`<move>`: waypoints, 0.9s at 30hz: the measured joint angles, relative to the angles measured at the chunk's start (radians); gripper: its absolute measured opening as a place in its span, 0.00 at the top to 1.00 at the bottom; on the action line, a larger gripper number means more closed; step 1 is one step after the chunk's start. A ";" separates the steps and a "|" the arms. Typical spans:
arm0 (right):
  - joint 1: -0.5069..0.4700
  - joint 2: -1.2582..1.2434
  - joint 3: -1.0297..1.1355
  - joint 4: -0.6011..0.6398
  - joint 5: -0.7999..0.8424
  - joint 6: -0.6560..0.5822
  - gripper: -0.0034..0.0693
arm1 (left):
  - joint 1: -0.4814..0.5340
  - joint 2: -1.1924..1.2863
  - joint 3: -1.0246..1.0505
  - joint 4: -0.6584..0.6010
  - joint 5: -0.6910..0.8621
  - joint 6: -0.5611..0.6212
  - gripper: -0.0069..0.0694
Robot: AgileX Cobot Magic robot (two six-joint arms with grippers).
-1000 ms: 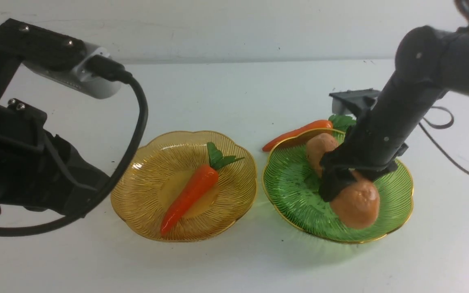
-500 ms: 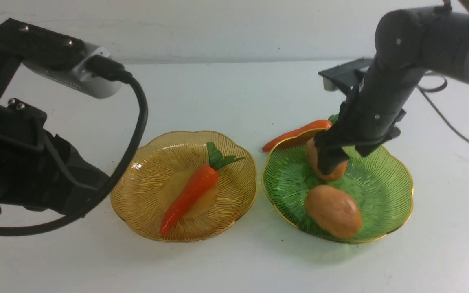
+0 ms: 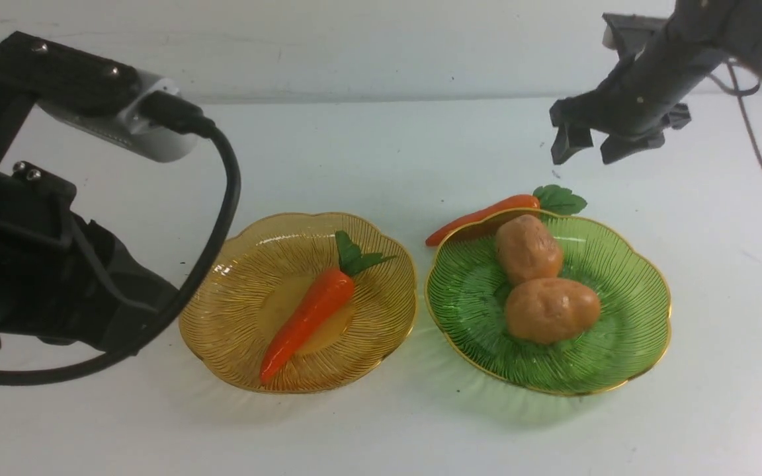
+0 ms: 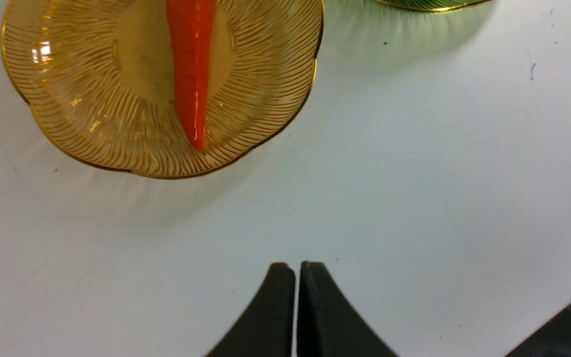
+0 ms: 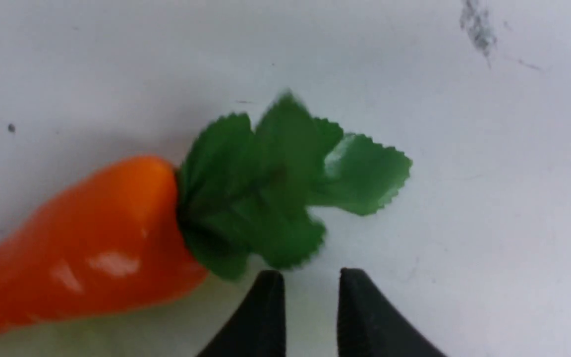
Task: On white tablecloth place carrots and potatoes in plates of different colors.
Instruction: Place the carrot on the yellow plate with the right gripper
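Arm pose: right claw [image 3: 583,151] high beyond green plate [image 3: 632,317], slightly parted, empty; left claw [image 4: 296,270] closed, empty.

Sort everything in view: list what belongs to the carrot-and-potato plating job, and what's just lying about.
Job: white tablecloth; amber plate holding one carrot; green plate holding the far potato and near potato; loose carrot on the cloth behind the green plate; right pincer, open.

Lying about: black cable by the left arm; dark specks on the cloth.
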State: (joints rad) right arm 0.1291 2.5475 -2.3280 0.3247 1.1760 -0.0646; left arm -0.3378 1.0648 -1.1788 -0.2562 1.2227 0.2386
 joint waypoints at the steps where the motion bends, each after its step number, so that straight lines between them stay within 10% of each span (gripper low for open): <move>1: 0.000 -0.001 0.000 0.001 0.000 0.001 0.81 | 0.000 0.000 0.000 0.000 0.001 0.000 0.91; 8: 0.000 -0.029 -0.040 0.046 0.020 0.098 0.94 | 0.000 0.000 0.000 0.023 0.008 -0.001 0.91; 19: 0.001 0.004 -0.091 0.161 0.035 0.187 0.35 | 0.000 0.000 0.000 0.027 0.008 -0.001 0.91; 27: 0.001 0.014 -0.091 0.145 0.030 0.218 0.21 | 0.000 0.000 0.000 0.028 0.008 -0.001 0.91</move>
State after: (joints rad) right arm 0.1300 2.5613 -2.4190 0.4695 1.2065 0.1531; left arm -0.3378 1.0648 -1.1788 -0.2284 1.2309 0.2377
